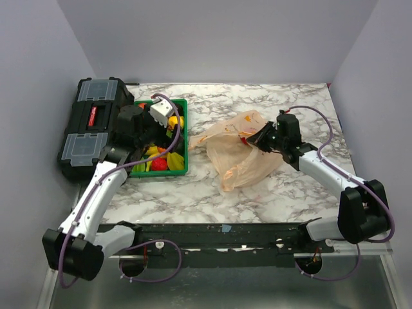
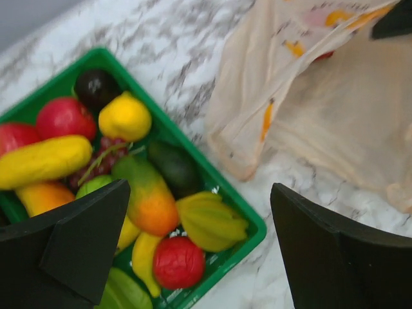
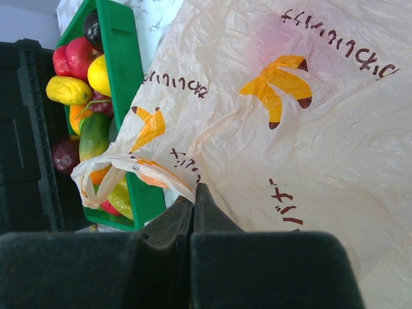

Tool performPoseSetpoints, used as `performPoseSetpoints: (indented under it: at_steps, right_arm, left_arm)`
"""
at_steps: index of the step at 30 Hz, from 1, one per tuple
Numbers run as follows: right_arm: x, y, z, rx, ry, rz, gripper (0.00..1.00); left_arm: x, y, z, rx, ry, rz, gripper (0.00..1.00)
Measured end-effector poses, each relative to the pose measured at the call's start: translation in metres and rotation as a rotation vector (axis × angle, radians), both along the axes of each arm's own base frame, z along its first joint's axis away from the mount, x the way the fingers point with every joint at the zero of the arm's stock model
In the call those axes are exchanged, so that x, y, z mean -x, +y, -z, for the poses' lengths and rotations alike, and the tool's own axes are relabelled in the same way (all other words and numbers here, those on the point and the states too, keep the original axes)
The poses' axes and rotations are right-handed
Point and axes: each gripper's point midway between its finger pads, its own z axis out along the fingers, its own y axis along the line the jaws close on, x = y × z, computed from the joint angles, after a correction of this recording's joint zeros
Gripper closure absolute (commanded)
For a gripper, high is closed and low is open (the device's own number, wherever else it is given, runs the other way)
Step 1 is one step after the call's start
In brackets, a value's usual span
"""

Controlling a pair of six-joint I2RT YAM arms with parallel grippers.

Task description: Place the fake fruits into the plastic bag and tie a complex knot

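Over the tray (image 3: 122, 64), jaws wide

Spread apart, the left gripper (image 2: 199, 193) hangs above the fake fruits (image 2: 151, 199) in the green tray. The wrist view of the right gripper (image 3: 193, 193) shows it clamped on the plastic bag (image 3: 322, 193) at its edge; overhead, the bag lies beside the tray.

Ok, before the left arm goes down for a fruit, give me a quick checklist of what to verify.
1. Jaws of the left gripper wide open, nothing between them: ok.
2. That gripper positioned over the fake fruits in the green tray: ok.
3. Jaws of the right gripper shut on an edge of the plastic bag: ok.
4. Bag mouth held open toward the tray: cannot tell.
5. Way from tray to bag free of the black toolbox, which sits on the tray's other side: ok.
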Motion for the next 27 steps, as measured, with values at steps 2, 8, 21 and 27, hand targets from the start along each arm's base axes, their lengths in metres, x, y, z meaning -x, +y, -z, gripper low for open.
performPoseSetpoints:
  at_steps: [2, 8, 21, 27]
  right_arm:
    - [0.0, 0.0, 0.0, 0.002, -0.003, 0.0, 0.99]
    - [-0.001, -0.001, 0.0, 0.008, -0.009, -0.003, 0.99]
    - [-0.001, -0.003, -0.003, 0.031, -0.033, -0.013, 0.99]
    - [-0.001, -0.004, -0.003, 0.044, -0.04, -0.016, 0.99]
  left_arm:
    - [-0.01, 0.022, 0.026, -0.036, 0.102, -0.07, 0.19]
    - [-0.023, 0.066, 0.106, -0.142, 0.437, -0.246, 0.24]
    - [-0.051, 0.069, 0.167, -0.19, 0.67, -0.33, 0.34]
    - [-0.057, 0.07, 0.18, -0.2, 0.707, -0.355, 0.44]
